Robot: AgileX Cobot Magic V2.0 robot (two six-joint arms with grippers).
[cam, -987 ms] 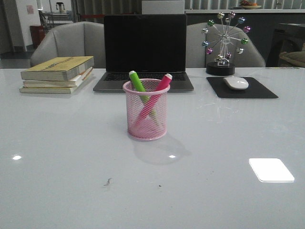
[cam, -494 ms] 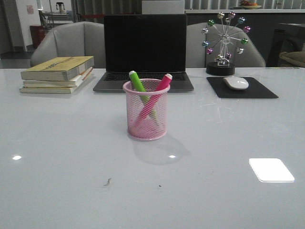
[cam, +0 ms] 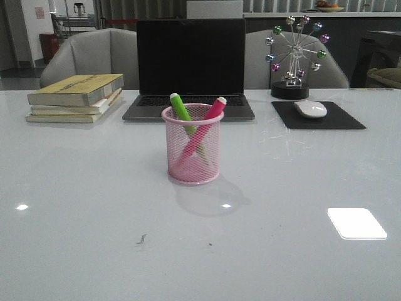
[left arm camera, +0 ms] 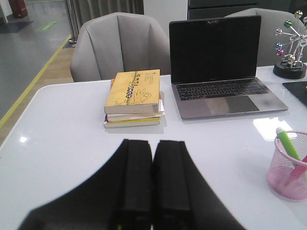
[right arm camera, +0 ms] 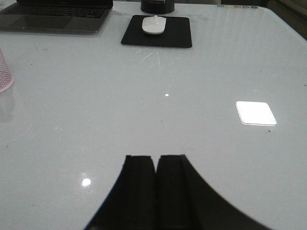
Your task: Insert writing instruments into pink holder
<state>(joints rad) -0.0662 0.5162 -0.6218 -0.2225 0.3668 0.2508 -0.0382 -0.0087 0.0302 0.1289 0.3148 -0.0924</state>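
Observation:
The pink wire-mesh holder (cam: 192, 150) stands upright at the middle of the white table. Inside it lean the green marker (cam: 182, 109) and the hot pink marker (cam: 212, 112), crossed, their pale ends above the rim. The left wrist view shows the holder (left arm camera: 288, 167) with the green marker (left arm camera: 288, 145) at its edge, well to the side of my left gripper (left arm camera: 153, 143), which is shut and empty. My right gripper (right arm camera: 155, 159) is shut on nothing above bare table; a sliver of the holder (right arm camera: 5, 72) shows far off. Neither arm appears in the front view.
A dark laptop (cam: 190, 69) stands behind the holder. A stack of books (cam: 75, 97) lies at the back left. At the back right are a black mouse pad (cam: 318, 115) with a white mouse (cam: 310, 108) and a ball ornament (cam: 293, 56). Grey chairs stand beyond the table.

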